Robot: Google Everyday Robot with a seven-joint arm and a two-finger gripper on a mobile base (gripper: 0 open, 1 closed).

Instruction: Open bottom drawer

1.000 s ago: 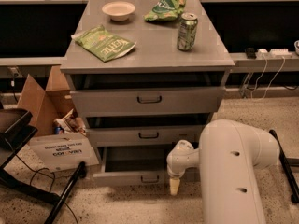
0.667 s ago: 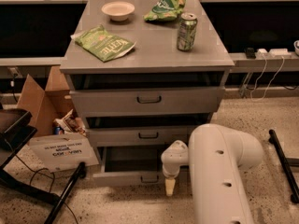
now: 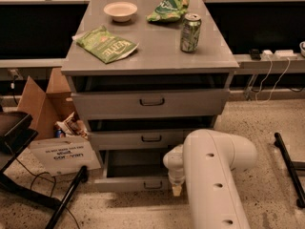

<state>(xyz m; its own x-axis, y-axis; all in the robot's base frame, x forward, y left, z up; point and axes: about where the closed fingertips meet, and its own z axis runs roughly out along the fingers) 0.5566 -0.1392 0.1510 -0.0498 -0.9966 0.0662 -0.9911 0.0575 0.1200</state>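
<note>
Hanging tip-down from the thick white robot arm (image 3: 214,175), the small cream-tipped gripper (image 3: 177,191) sits low, near the floor, at the right end of the front panel of the bottom drawer (image 3: 128,184), a slim grey metal drawer with a small dark bar handle; whether it touches the panel, and whether the gripper is spread or closed, cannot be told. That drawer stands partway out of the grey metal cabinet, with the inside of its shallow grey tray showing behind the front. Above it, the mid-height grey drawer (image 3: 138,139) and the tall-fronted grey top drawer (image 3: 109,104) each show a dark gap along their upper edge. On the grey counter (image 3: 157,56) lie a flat green snack bag (image 3: 106,44) at the left, a pale round bowl (image 3: 120,11) behind it, a crumpled green bag (image 3: 169,7) at the back and an upright green drinks can (image 3: 190,32) at the right. Left of the cabinet, an open brown cardboard box (image 3: 40,104) stands on the speckled floor with its white printed side facing front.
</note>
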